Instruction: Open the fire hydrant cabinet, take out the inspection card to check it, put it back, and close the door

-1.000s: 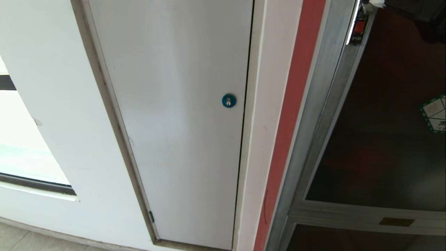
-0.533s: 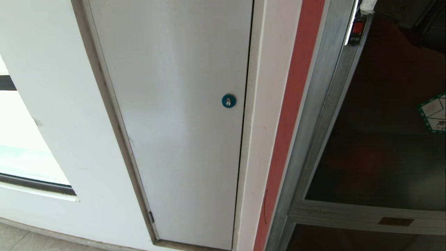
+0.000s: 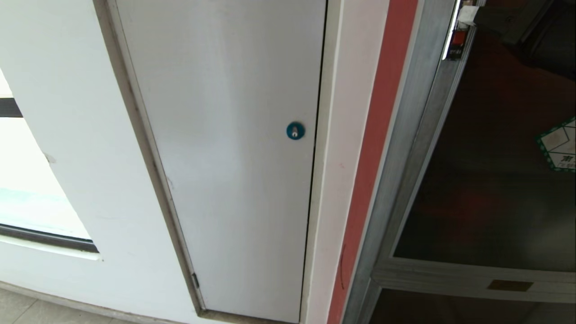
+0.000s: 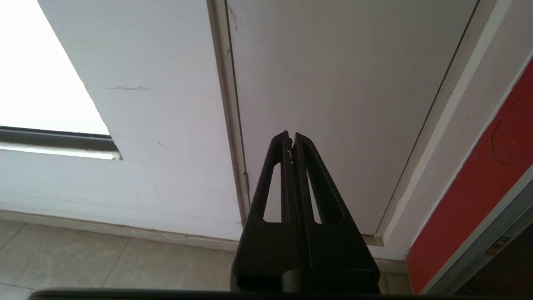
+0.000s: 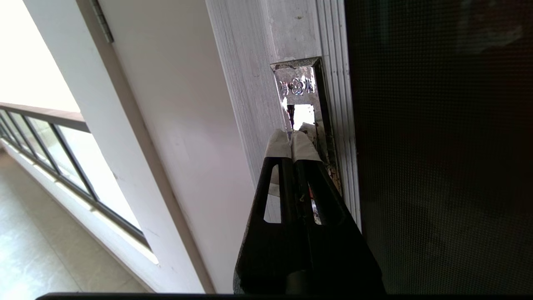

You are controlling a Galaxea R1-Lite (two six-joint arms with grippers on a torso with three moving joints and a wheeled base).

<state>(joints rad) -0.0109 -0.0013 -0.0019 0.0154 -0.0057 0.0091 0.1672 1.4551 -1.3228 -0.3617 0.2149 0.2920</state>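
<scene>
The fire hydrant cabinet's silver frame [image 3: 407, 135] runs down the right of the head view. Against it stands the door [image 3: 490, 171], dark tinted glass with a green-bordered sticker [image 3: 558, 146] and a small red latch [image 3: 458, 38] on its left edge. My right gripper [image 3: 468, 13] shows only its white-taped tips just above that latch. In the right wrist view the right gripper [image 5: 291, 134] is shut, tips against the metal latch plate [image 5: 297, 89] beside the glass [image 5: 437, 146]. The inspection card is out of view. My left gripper [image 4: 291, 135] hangs shut and empty, low by the wall.
A plain pale grey panel [image 3: 234, 157] with a blue round lock [image 3: 295, 130] fills the middle, with a red strip [image 3: 375, 148] between it and the cabinet. A window [image 3: 31, 198] lies at the left, floor tiles [image 4: 83, 258] below. The metal rail above a lower dark panel carries a brass plate [image 3: 510, 285].
The door's latch edge, its sticker and my right gripper's tips have shifted left towards the cabinet frame. The grey panel and the left arm have stayed still.
</scene>
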